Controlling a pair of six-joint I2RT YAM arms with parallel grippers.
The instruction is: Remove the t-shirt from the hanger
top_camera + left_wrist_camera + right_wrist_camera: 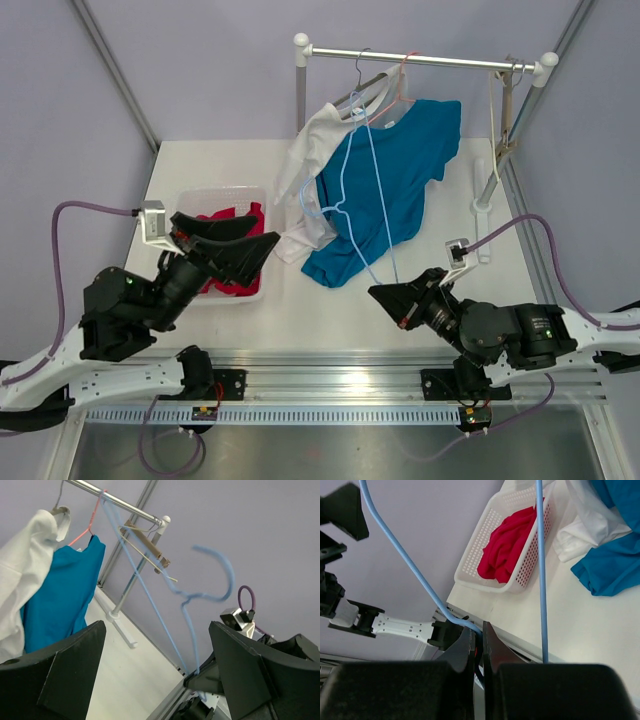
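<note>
A bare light-blue hanger slants from the rack down to my right gripper, which is shut on its lower corner. The right wrist view shows the jaws pinching the blue wire. Its hook shows in the left wrist view. A blue t-shirt hangs on a pink hanger and a white t-shirt hangs beside it on the rail. A red t-shirt lies in the white basket. My left gripper is open and empty above the basket.
The rail stands on two posts at the table's back. A wooden hanger hangs at its right end. The blue shirt's hem lies on the table near its middle. A grey aluminium rail runs along the near edge.
</note>
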